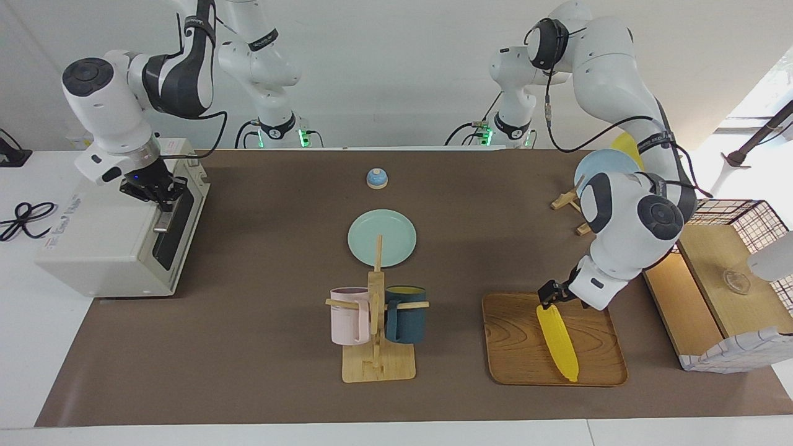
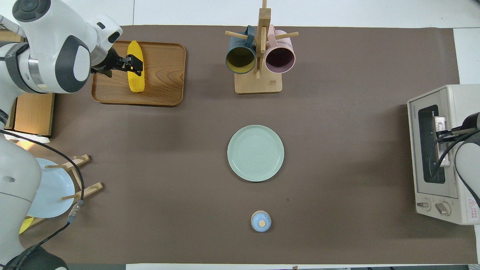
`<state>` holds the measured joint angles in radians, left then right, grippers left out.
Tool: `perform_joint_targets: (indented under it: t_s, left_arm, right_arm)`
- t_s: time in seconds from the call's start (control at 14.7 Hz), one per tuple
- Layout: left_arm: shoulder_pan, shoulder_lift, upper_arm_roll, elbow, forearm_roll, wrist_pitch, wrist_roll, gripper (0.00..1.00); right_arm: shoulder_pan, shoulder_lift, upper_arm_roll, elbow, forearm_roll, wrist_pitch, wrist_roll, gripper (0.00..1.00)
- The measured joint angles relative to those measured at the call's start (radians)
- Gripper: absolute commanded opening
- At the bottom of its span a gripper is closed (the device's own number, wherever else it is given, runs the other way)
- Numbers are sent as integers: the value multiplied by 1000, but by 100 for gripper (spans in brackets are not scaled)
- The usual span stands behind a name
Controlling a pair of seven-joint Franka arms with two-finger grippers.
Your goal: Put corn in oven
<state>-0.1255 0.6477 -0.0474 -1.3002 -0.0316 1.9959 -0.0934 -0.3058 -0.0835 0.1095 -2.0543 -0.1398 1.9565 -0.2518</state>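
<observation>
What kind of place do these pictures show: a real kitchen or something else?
Probably a robot lab set up as a mock kitchen. Two arms stand at a paper-covered table with an oven, a mug rack and a corn on a tray, against bare white walls.

Both views are bright, evenly lit and sharp across the frame. Daylight blows out a window (image 1: 765, 93) (pure white glare) at the left arm's end. Soft, short shadows sit under the oven (image 1: 118, 238), mug rack (image 1: 378, 347) and wooden tray (image 1: 520, 347).
</observation>
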Motion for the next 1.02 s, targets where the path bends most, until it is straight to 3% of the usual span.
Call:
perform_joint_targets:
  t_s: [0.61, 0.88, 1.02]
  left_arm:
    - [-4, 63, -1, -34, 0, 146, 57, 100]
    - [-4, 64, 0, -39, 0, 149, 74, 82]
    - [-4, 64, 0, -39, 0, 152, 81, 81]
  right_arm:
    - [13, -7, 3, -16, 9, 14, 30, 0]
    - [70, -5, 10, -46, 42, 33, 94, 0]
    - [84, -5, 14, -68, 62, 60, 105, 0]
